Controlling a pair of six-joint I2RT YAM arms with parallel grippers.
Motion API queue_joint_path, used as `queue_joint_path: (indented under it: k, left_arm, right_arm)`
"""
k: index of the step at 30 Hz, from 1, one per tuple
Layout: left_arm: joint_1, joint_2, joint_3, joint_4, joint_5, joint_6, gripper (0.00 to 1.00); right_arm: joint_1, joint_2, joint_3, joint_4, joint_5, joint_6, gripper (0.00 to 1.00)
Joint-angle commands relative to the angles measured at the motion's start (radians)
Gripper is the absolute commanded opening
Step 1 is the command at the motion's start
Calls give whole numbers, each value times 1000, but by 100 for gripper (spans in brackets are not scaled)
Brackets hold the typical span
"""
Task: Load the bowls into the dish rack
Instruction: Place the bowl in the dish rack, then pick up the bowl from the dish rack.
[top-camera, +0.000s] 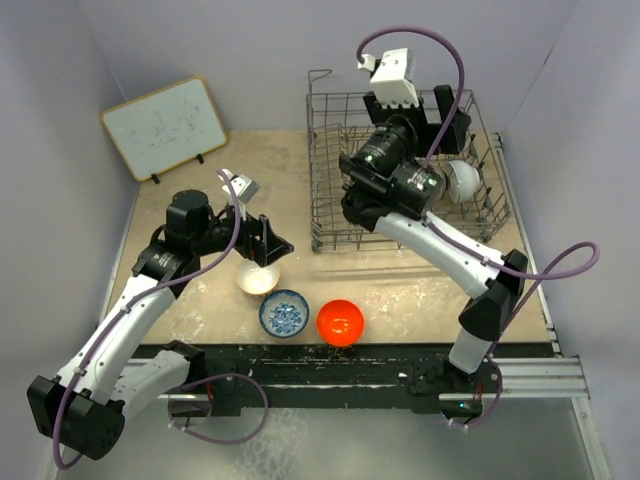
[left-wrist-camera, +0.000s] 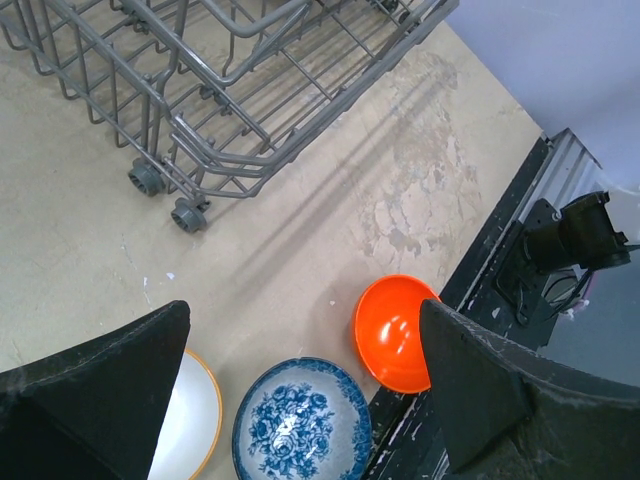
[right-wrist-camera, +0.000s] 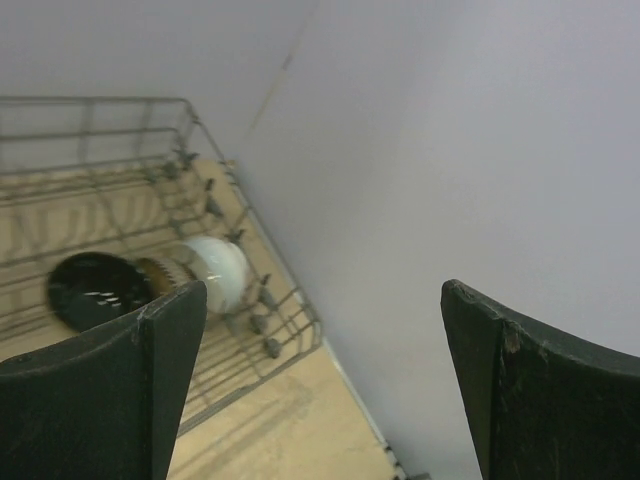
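The grey wire dish rack (top-camera: 335, 205) stands at the back right. In it, on edge, are a glossy black bowl (right-wrist-camera: 95, 290), a brownish bowl (right-wrist-camera: 163, 270) and a white bowl (right-wrist-camera: 222, 272); the white bowl also shows in the top view (top-camera: 464, 180). My right gripper (top-camera: 418, 112) hangs open and empty above the rack (right-wrist-camera: 100, 130). On the table lie a pale bowl with a thin orange-brown rim (top-camera: 258, 279), a blue-and-white bowl (top-camera: 284, 313) and an orange-red bowl (top-camera: 340, 322). My left gripper (top-camera: 270, 245) is open and empty well above the pale bowl (left-wrist-camera: 190, 420), with the blue-and-white bowl (left-wrist-camera: 300, 420) and orange-red bowl (left-wrist-camera: 392, 335) between its fingers in the left wrist view.
A white board (top-camera: 163, 127) leans at the back left. The rack's castor feet (left-wrist-camera: 187, 215) stand on the table near the left gripper. The black front rail (top-camera: 350, 360) runs just in front of the orange-red bowl. Walls close in on the left, the back and the right.
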Motion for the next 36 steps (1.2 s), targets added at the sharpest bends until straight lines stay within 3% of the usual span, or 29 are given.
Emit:
queue_joint_path:
  k: [1,8,10,12,13,16,17,18,25,27,30,32,36]
  left_arm:
    - [4,14,17,74,53,-20,99]
    - [4,55,75,56,68,-4,99]
    - [4,56,82,52,66,-6,99]
    - [3,55,81,55,62,-11,99]
    - [5,57,81,55,56,-13,99]
    - [4,59,83,52,39,-17,99]
    - [4,61,86,48,35,-17,99]
    - [4,60,92,42,33,-19,99]
    - [5,85,128,-5,35,-10,99]
    - [4,94,128,-11,26,-6,99]
    - [3,104,123,-15,16,-1,99]
    - [4,107,119,-13,14,1,99]
    - [4,110,117,-21,8,4,99]
  right_arm:
    - [179,-79,171,335,158,-265,100]
    - [474,-120,396,324,101,-272,100]
    - [538,-134,422,209,35,-167,100]
    - [600,-179,362,-109,-68,110,100]
    - [610,-209,340,-337,-118,335,100]
    - [610,-275,508,-1320,-396,1162,100]
    - [600,-290,593,-1584,-524,1380,100]
    - [584,-318,608,-1715,-646,1516,100]
    - [577,-609,193,-1736,-1295,1681,100]
    - [575,-642,107,-1715,-1372,1738,100]
    - [550,-611,107,-1795,-1421,1815,100]
    - [480,-578,100,-1829,-1478,1879,100]
    - [132,-459,55,-1863,-1826,2103,100]
